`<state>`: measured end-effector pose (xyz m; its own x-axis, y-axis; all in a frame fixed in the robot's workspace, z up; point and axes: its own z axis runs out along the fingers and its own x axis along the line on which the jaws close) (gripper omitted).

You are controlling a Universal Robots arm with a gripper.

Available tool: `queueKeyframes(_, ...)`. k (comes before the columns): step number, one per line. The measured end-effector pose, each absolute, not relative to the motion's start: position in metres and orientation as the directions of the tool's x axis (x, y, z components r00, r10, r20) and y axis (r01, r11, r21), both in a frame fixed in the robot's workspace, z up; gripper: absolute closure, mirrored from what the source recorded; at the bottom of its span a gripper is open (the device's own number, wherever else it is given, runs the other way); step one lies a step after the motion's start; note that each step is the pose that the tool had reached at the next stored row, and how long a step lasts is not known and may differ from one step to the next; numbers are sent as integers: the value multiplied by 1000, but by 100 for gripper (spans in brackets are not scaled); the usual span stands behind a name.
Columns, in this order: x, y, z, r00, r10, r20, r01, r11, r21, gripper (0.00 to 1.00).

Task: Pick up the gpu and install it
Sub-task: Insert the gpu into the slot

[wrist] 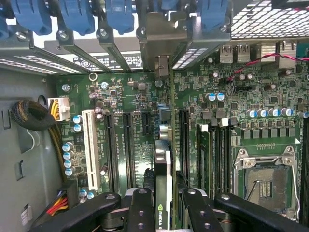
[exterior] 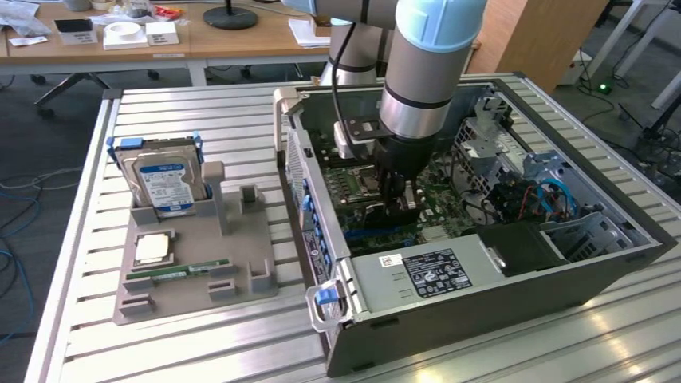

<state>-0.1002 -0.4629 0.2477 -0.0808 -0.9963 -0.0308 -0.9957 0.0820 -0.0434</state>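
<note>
A grey metal computer case [exterior: 479,319] lies open on its side on a ribbed aluminium table [exterior: 213,104], and the pale blue, round-bodied arm reaches down into it. Inside the case the black gripper [exterior: 399,191] hangs just above the green motherboard [wrist: 120,96]. In the wrist view the gripper [wrist: 164,200] is part-way closed, its two matte black fingers [wrist: 140,208] pressed against the opposite faces of the gpu [wrist: 162,164]. The gpu is a thin flat card seen edge-on, dark, with a pale stripe and a small green logo near the grip. It stands upright on its long edge in the middle of the case, lined up among the long narrow black slots [wrist: 128,145] and beside a white plastic one [wrist: 89,150]; whether its lower edge sits in a slot cannot be told. Its far end points at the case's rear wall, where glossy blue clips [wrist: 72,14] hold a row of slanted metal strips. The square, steel-framed processor socket [wrist: 263,179] lies further along the board inside the case. Outside the case, on the exterior view's left, a grey plastic tray [exterior: 191,295] holds a silver hard drive [exterior: 165,183] standing upright with a blue-white label.
</note>
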Motion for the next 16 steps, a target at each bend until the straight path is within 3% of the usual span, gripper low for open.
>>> queueKeyframes(16,-100,-463,249,-77,-997,-30,-996,78,-44,73)
